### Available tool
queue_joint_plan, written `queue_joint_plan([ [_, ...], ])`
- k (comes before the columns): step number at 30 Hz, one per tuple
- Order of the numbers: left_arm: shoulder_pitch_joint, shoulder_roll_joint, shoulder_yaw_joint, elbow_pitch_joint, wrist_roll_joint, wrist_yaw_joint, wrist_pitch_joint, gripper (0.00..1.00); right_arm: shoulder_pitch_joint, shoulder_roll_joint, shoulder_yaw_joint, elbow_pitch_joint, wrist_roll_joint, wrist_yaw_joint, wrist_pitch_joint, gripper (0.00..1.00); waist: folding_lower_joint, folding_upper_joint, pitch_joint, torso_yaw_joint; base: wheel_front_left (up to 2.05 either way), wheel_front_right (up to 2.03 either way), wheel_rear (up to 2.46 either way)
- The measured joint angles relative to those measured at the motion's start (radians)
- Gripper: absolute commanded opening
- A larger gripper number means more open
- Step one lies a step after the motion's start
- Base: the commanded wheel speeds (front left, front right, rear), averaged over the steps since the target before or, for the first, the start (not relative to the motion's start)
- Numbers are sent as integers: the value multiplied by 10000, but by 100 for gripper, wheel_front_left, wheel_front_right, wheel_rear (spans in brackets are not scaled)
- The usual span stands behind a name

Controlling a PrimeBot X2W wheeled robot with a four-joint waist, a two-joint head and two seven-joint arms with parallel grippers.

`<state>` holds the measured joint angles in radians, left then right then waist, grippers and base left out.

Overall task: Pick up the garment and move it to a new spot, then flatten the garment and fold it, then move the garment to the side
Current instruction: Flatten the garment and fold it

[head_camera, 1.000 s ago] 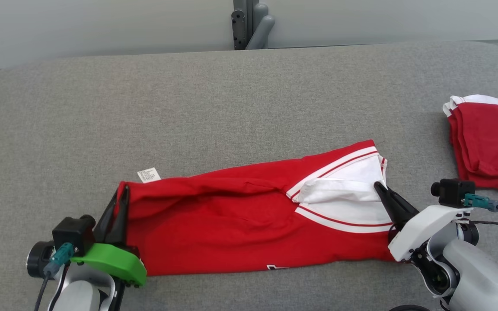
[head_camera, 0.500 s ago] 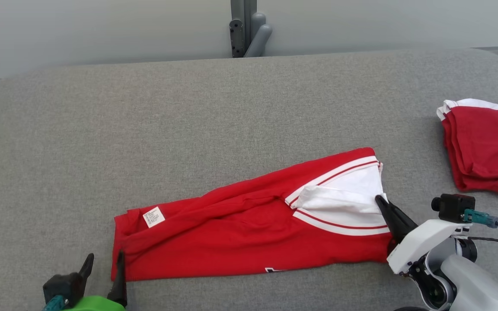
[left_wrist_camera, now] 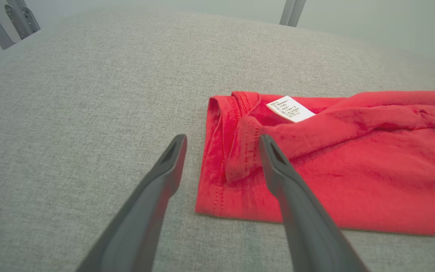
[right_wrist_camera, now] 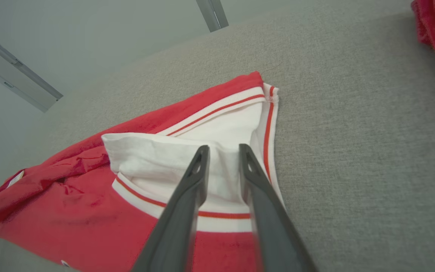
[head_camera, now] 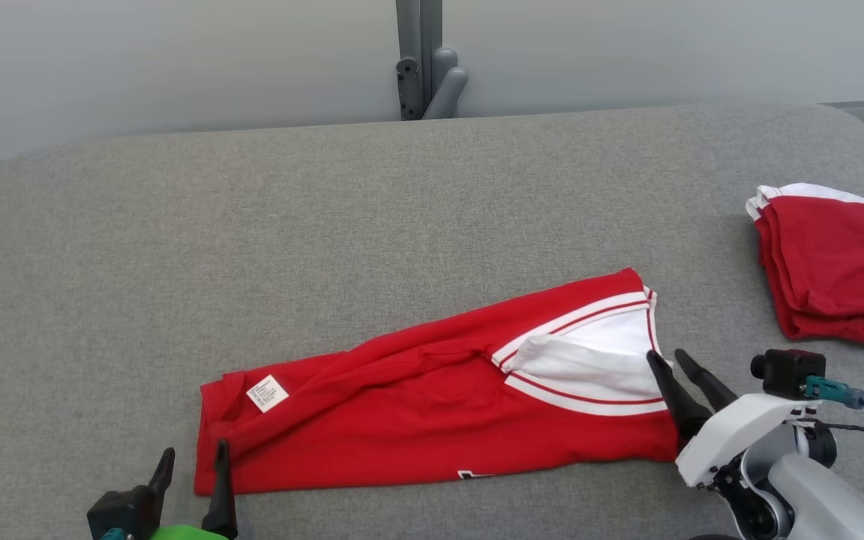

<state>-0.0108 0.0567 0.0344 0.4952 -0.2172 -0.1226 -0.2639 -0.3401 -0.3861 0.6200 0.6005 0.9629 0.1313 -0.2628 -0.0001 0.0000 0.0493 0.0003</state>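
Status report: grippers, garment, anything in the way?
Left gripper open. Right gripper open, gripping nothing. Garment lies flat, a long strip between them. Folded red pile far right, clear.

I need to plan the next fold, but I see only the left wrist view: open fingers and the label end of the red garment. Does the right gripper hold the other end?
Observer: No. The right gripper is open, its fingers apart over the white, striped end of the garment; I see no cloth pinched between them.
Operator: Does it lie straight across?
Observer: Not quite. On the table it runs slantwise: the striped end lies farther from the robot than the label end.
Operator: Is something else near it?
Observer: Yes, a second red garment, folded, lies apart at the robot's right.
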Motion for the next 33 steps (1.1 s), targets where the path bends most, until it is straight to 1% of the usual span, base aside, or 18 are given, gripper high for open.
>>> queue_joint_plan([
  [4, -12, -35, 148, -217, 102, -8, 0, 100, 174, -102, -757, -518, -729, -2, 0, 100, 0, 0, -36, 18, 0, 0, 0],
  [6, -11, -44, 163, -295, 146, -10, 0, 100, 317, -132, -792, -938, -1292, -4, 0, 100, 0, 0, -49, 60, 0, 0, 0],
  [7, -11, -48, 150, -318, 155, -15, 0, 100, 392, -92, -755, -1114, -1381, -4, 0, 100, 0, 0, -49, 88, 0, 0, 0],
  [9, -11, -48, 27, -339, 63, -15, 0, 100, 462, -59, -441, -1398, -1755, -4, 0, 100, 0, 0, -43, 157, 0, 0, 0],
  [12, -18, -61, -203, -357, -140, -17, 0, 100, 353, 21, 86, -1622, -1948, -4, 0, 100, 0, 0, 10, 278, 0, 0, 0],
  [13, -18, -61, -203, -357, -140, -17, 0, 100, 353, 21, 86, -1622, -1948, -4, 0, 100, 0, 0, 10, 278, 0, 0, 0],
  [14, -27, -61, -276, -345, -215, -17, 0, 100, 220, 6, 360, -1599, -2034, -4, 0, 100, 0, 0, 36, 322, 0, 0, 0],
  [20, -141, -67, -627, -267, -470, 23, 0, 100, -778, -146, 1582, -976, -2633, -4, 226, 100, 1, 0, 212, 644, 0, 0, 0],
  [25, -209, -67, -709, -234, -656, 96, 0, 100, -1442, -217, 2180, -456, -3068, -4, 324, 100, 0, 0, 426, 874, 0, 0, 0],
  [29, -236, -67, -798, -207, -805, 171, 0, 100, -1971, -234, 2665, 38, -3639, -4, 493, 100, 0, 0, 597, 1000, 0, 0, 0],
  [30, -262, -67, -825, -213, -817, 173, 0, 100, -2087, -230, 2769, 136, -3718, -4, 531, 99, 0, 0, 637, 1023, 0, 0, 0],
  [32, -329, -67, -872, -230, -880, 188, 0, 100, -2310, -226, 3045, 322, -3923, -4, 694, 90, 1, 0, 718, 1058, 0, 0, 0],
  [33, -363, -67, -894, -234, -911, 207, 0, 100, -2407, -228, 3210, 405, -3996, -4, 802, 69, 0, 0, 755, 1073, 0, 0, 0],
])
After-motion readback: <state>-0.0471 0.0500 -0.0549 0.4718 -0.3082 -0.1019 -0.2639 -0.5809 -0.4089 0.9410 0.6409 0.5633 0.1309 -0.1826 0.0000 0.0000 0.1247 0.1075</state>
